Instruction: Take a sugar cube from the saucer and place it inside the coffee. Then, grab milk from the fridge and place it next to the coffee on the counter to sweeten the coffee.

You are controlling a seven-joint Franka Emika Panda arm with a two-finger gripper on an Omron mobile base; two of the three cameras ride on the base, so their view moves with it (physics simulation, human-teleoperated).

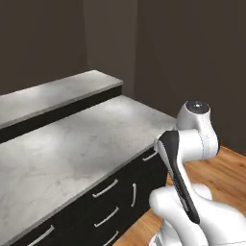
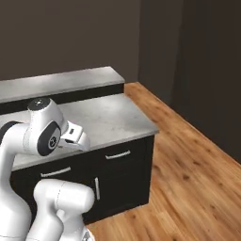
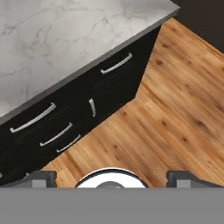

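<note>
In the base views the marble table [image 1: 72, 149] is running from the left toward its corner, carrying a raised back ledge [image 1: 57, 93]. Black cabinets [image 2: 122, 174] with silver handles [image 2: 117, 155] are sitting under it, and a wooden floor [image 2: 188, 169] is spreading to the right.

In the hand view the jaws [image 3: 112, 177] are standing wide apart and gripping nothing. Their two dark tips are sitting at the lower corners, aiming down at the floor in front of the cabinets, beside the table's corner.

The saucer, the coffee and the sugar cube are not lying on this stretch of table, so where they are cannot be told from here. The fridge and the milk cannot be placed either.

The step in hand is probably finding the saucer. To do it well, the base should be bringing the saucer and the mug squarely in front of the arm. The jaws should be staying spread and descending straight over the cube.
</note>
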